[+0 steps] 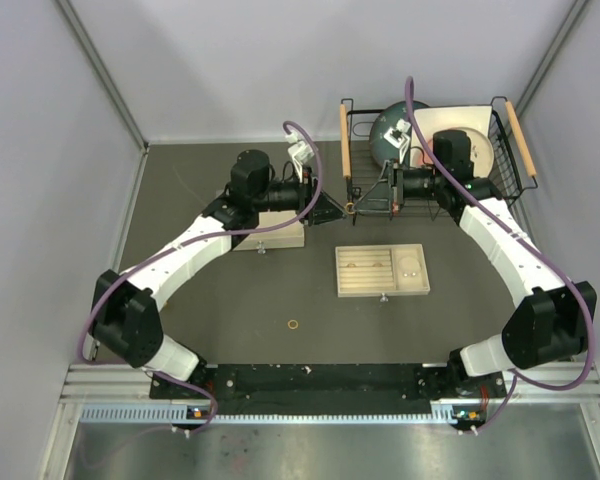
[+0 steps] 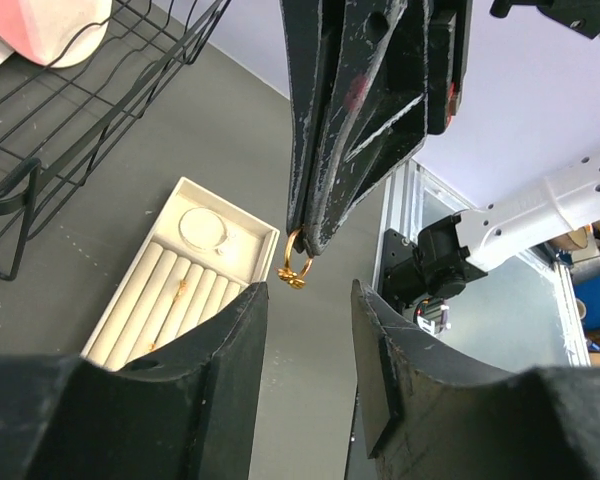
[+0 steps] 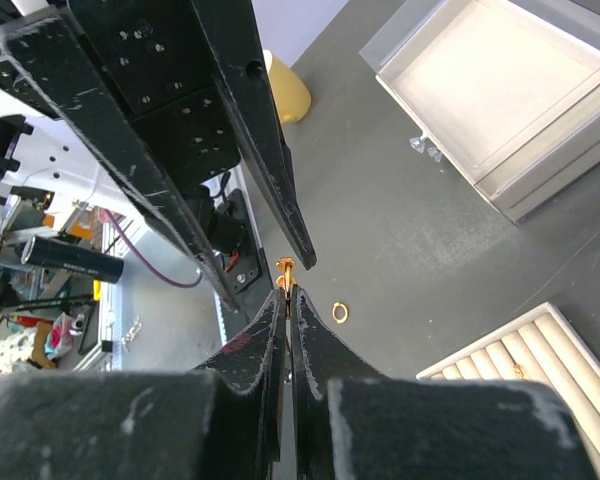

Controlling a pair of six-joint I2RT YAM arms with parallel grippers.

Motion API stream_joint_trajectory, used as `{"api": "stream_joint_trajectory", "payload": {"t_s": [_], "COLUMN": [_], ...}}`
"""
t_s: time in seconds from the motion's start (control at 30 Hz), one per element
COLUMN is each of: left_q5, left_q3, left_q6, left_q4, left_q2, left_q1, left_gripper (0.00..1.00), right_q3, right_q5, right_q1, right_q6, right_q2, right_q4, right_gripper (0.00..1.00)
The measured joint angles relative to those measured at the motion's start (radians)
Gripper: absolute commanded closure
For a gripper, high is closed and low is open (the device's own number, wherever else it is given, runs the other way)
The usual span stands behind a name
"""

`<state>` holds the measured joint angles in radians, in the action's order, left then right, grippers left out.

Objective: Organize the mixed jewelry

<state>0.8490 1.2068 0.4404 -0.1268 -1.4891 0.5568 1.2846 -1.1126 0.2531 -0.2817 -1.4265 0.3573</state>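
Observation:
My right gripper (image 1: 356, 207) is shut on a small gold ring (image 3: 285, 268), held in the air above the table; the ring also shows in the left wrist view (image 2: 295, 268). My left gripper (image 2: 308, 290) is open and faces it tip to tip, its fingers (image 3: 270, 170) either side of the ring without touching. Another gold ring (image 1: 294, 325) lies loose on the dark table, also in the right wrist view (image 3: 340, 313). The beige slotted tray (image 1: 340, 272) holds small gold rings (image 2: 181, 290) in its rolls and a round white pad (image 2: 202, 228) in its square compartment.
A black wire basket (image 1: 508, 150) with a dark bowl and a white plate stands at the back right, just behind my right gripper. An open beige box (image 1: 280, 235) sits under my left arm. A yellow cup (image 3: 285, 90) shows in the right wrist view.

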Motion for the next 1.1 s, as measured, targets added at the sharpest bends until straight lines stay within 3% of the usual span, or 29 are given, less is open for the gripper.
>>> {"api": "stream_joint_trajectory", "payload": {"t_s": [0.2,0.6,0.87,1.1], "left_q5": [0.001,0.026,0.034,0.037], "left_q3": [0.002,0.005,0.006,0.006], "left_q6": [0.017,0.057,0.083,0.092], "left_q4": [-0.005,-0.035,-0.047,-0.05], "left_q2": [-0.022,-0.041,-0.042,-0.043], "left_q1": [0.0,0.0,-0.001,-0.003], "left_gripper": [0.68,0.69,0.89,0.91], "right_q3": [0.0,-0.002,-0.015,-0.018], "right_q5": [0.0,0.001,0.003,0.005], "right_q1": [0.0,0.006,0.009,0.011], "right_q6": [-0.004,-0.008,-0.007,-0.006], "right_q2": [0.0,0.001,0.012,0.018], "right_q4": [-0.014,-0.021,-0.027,-0.029], "right_gripper": [1.0,1.0,1.0,1.0]}}
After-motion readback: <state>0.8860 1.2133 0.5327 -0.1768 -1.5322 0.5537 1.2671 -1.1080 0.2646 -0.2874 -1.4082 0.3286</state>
